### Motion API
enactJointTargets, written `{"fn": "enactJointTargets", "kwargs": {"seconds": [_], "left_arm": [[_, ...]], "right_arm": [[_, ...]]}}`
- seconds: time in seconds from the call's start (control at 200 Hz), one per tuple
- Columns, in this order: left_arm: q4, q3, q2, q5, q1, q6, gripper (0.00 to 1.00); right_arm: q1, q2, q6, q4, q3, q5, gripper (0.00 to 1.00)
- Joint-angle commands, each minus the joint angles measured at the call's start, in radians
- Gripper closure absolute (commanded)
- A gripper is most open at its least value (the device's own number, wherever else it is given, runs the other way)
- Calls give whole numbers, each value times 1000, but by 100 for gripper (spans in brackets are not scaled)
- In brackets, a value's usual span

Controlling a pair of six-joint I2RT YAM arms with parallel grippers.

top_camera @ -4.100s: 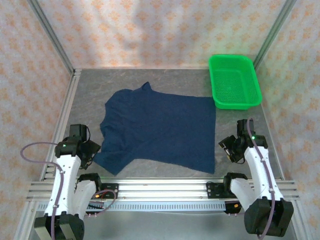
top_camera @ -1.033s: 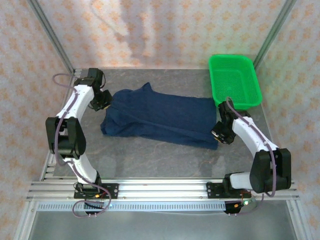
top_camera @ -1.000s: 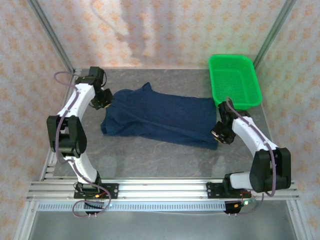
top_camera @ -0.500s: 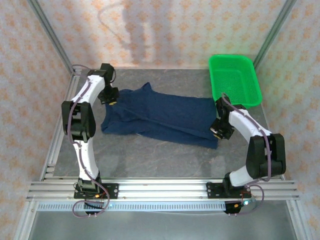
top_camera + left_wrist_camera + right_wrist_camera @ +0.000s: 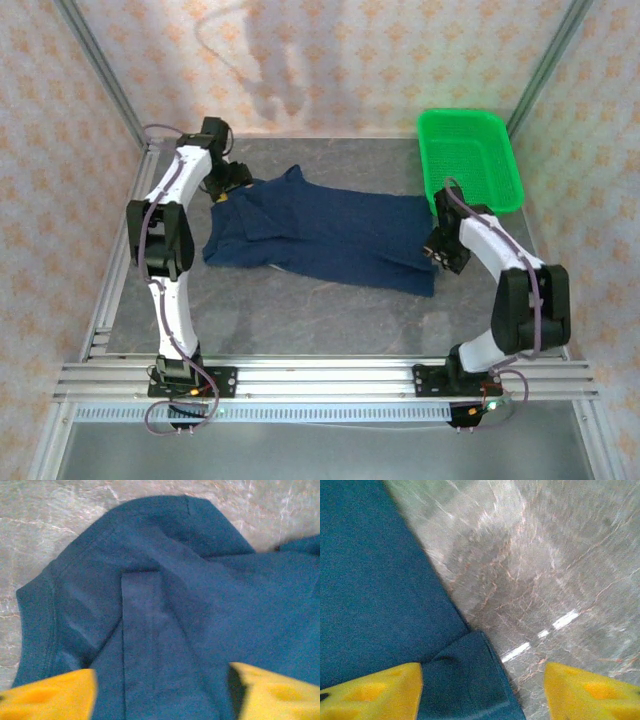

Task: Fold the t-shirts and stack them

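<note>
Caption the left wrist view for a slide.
Open yellow fingers above the folded navy t-shirt on a grey marbled table.

Navy t-shirt (image 5: 375,580) edge on grey table (image 5: 545,555), folded corner inside spread yellow claw (image 5: 482,690), apparently ungripped

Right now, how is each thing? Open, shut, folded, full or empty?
navy t-shirt: folded over once, lying flat.
green mesh basket: upright, empty.
left gripper: open, over the shirt's sleeve end.
right gripper: open, over the shirt's hem corner.
</note>
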Motion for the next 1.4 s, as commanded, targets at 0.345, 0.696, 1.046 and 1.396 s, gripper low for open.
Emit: {"fn": "enactJointTargets", "kwargs": {"seconds": [0.345, 0.696, 1.046, 1.396], "left_arm": [[49, -721, -599, 166, 132, -76, 10], [223, -841, -434, 159, 132, -115, 36], [320, -817, -314, 87, 132, -113, 52], [199, -818, -344, -86, 138, -18, 100]], "right_arm": [[-4, -433, 103, -30, -272, -275, 30], [-4, -149, 93, 162, -280, -289, 47], [-4, -49, 100, 185, -286, -225, 58], [-4, -119, 65, 11, -261, 31, 96]]}}
